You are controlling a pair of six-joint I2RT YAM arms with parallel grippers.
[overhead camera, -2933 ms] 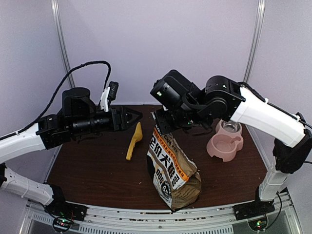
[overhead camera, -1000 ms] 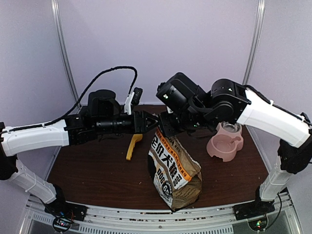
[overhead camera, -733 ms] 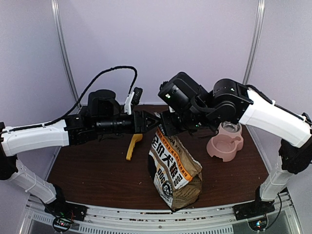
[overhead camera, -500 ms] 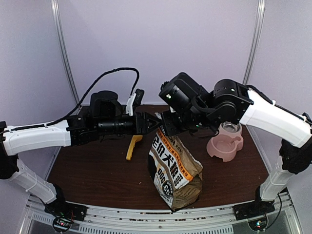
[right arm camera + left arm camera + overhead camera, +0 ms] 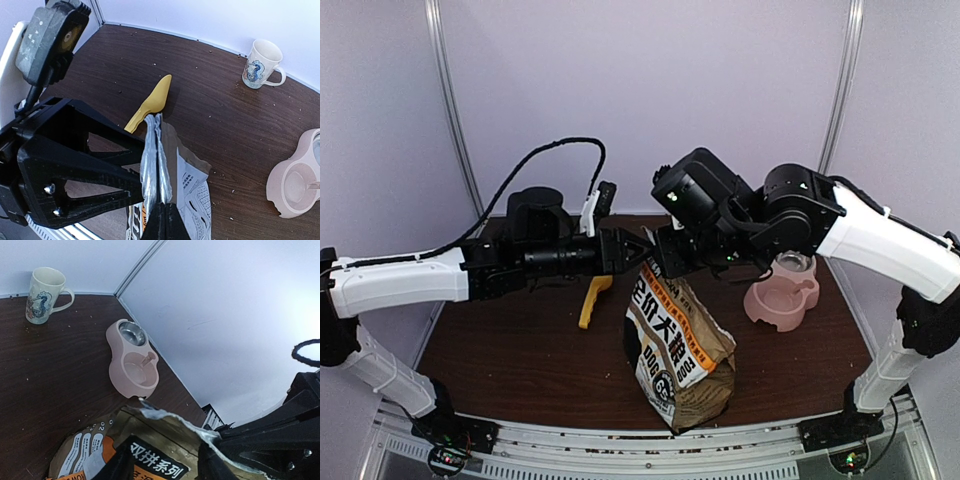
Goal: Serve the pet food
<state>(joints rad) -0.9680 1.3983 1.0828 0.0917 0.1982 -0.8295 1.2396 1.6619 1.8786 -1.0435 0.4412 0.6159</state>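
Observation:
The kraft-brown bag (image 5: 675, 340) with a white and orange label stands upright mid-table. My right gripper (image 5: 658, 262) is shut on its torn silver-lined top edge (image 5: 157, 150), pinching both layers together. My left gripper (image 5: 638, 250) reaches in from the left, open. In the left wrist view its gripper (image 5: 160, 467) has its dark fingers (image 5: 215, 465) standing apart on either side of the bag's upper panel (image 5: 150, 440), not closed on it. The pet food is hidden inside the bag.
A pink double bowl (image 5: 780, 295) sits right of the bag, with a steel cup (image 5: 131, 332) in its far half. A yellow scoop (image 5: 592, 297) lies left of the bag. A white mug (image 5: 261, 64) stands at the back. Crumbs dot the brown table (image 5: 520, 350).
My left arm has swung right from beside the scoop to the bag's top edge, still open. The right gripper closed on the bag's edge and drifted slightly right.

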